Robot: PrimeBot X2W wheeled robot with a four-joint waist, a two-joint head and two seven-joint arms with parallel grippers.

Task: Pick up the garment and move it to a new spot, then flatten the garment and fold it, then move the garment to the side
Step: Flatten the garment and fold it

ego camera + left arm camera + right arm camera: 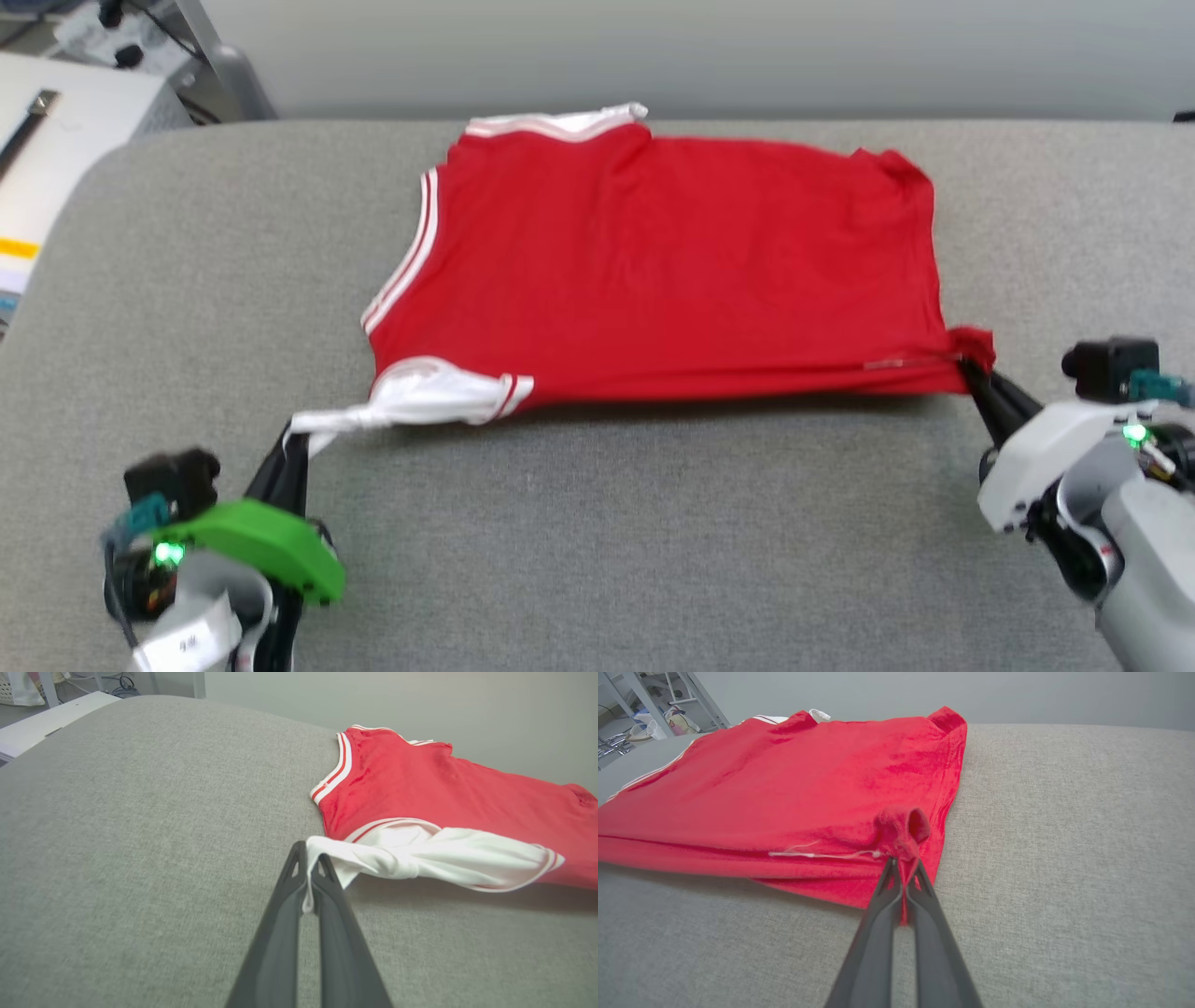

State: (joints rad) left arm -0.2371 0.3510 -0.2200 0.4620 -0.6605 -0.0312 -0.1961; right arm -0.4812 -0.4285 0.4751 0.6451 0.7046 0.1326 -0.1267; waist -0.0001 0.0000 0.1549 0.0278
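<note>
**Shirt held at two corners**

The garment (pixel 653 261) lies spread mid-table on the grey padded surface (pixel 597 541). At its 8 o'clock the left gripper (pixel 297 441) is clamped on the white sleeve (pixel 420 397). At 4 o'clock the right gripper (pixel 971 369) pinches the red hem corner (pixel 973 343).

free: wide grey fabric tabletop (pixel 597 523) near side, left, right | in the way: soft red T-shirt with white sleeves (pixel 653 271) mid-table | behind: pale grey wall (pixel 747 47)

A bunched corner of the garment (pixel 808 784) is pinched between the closed right gripper (pixel 903 868); the rest is spread on the grey surface (pixel 1064 858).
</note>
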